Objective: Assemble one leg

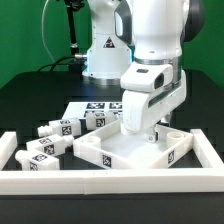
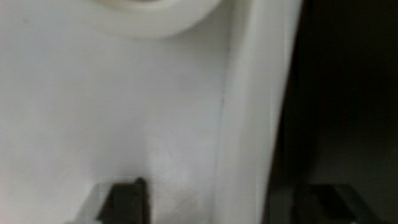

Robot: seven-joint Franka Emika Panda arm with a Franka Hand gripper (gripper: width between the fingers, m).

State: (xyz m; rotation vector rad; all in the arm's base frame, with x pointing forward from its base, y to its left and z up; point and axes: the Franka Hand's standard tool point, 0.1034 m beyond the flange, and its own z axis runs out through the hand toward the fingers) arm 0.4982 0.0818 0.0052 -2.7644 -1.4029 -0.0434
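Note:
The large white square panel (image 1: 118, 152) lies flat on the black table inside the white frame. My gripper (image 1: 141, 133) reaches down onto its far side. In the wrist view the panel (image 2: 125, 110) fills most of the picture, with a round corner socket (image 2: 151, 14) in it. My gripper (image 2: 224, 202) is open and holds nothing. One dark finger (image 2: 121, 200) is over the panel and the other (image 2: 331, 200) is past its edge, over the black table. Several white legs with tags lie at the exterior view's left, among them one (image 1: 66, 127) and another (image 1: 43, 152).
A white frame wall (image 1: 110, 182) runs along the front and both sides of the work area. The marker board (image 1: 92, 107) lies flat behind the legs. The robot's base (image 1: 100, 55) stands at the back.

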